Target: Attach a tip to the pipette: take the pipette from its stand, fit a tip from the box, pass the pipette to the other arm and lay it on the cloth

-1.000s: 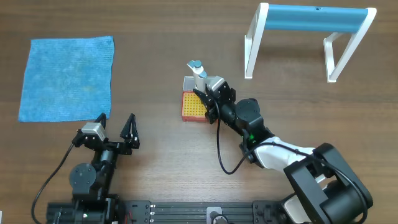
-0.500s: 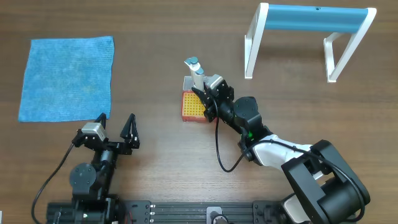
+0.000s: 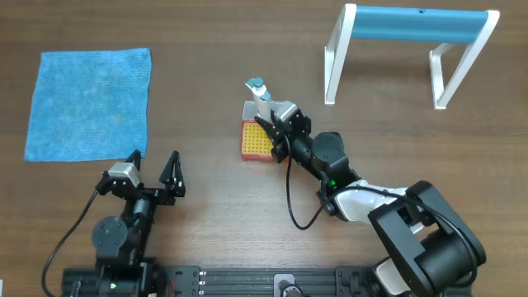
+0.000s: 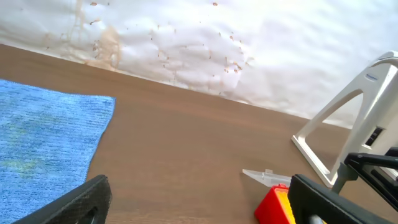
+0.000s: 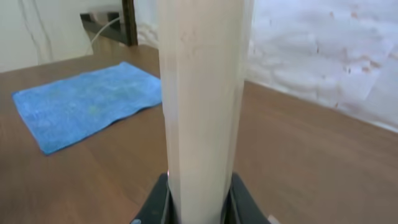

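White pipette point(image 3: 261, 92) sits tight in our right hand point(image 3: 272, 130), hiding part of the tip box point(image 3: 253, 140); our left hand point(image 3: 154, 165) is open.

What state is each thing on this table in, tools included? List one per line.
pipette, held upright in the right tool.
tip box, lid open.
cloth, spread flat, nothing on it.
stand, upright, no pipette on it.
left tool, open, holds nothing.
right tool, shut on the pipette.
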`<action>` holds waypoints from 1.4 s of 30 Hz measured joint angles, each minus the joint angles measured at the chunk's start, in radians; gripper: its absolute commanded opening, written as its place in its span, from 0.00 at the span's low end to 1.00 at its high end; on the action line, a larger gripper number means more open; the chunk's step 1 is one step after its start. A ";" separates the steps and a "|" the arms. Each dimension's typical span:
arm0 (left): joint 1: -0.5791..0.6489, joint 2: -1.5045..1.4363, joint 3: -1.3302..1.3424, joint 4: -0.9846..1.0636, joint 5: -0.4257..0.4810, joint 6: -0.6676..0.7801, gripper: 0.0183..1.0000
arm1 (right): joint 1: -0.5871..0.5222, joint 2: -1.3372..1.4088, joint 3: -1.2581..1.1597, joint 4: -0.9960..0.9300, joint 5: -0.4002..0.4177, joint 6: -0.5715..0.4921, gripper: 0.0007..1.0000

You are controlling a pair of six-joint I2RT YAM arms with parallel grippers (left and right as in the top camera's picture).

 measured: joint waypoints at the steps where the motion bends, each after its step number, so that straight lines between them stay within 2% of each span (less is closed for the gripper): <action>1: 0.000 0.000 0.000 0.000 0.000 0.000 0.92 | 0.000 0.003 -0.003 0.010 0.000 0.000 0.07; 29: 0.000 0.000 0.000 0.000 0.000 0.000 0.92 | 0.000 -0.087 -0.043 -0.041 0.004 0.000 0.07; 42: 0.000 0.000 0.000 0.000 0.000 0.000 0.92 | 0.000 -0.098 -0.024 0.056 0.004 0.000 0.07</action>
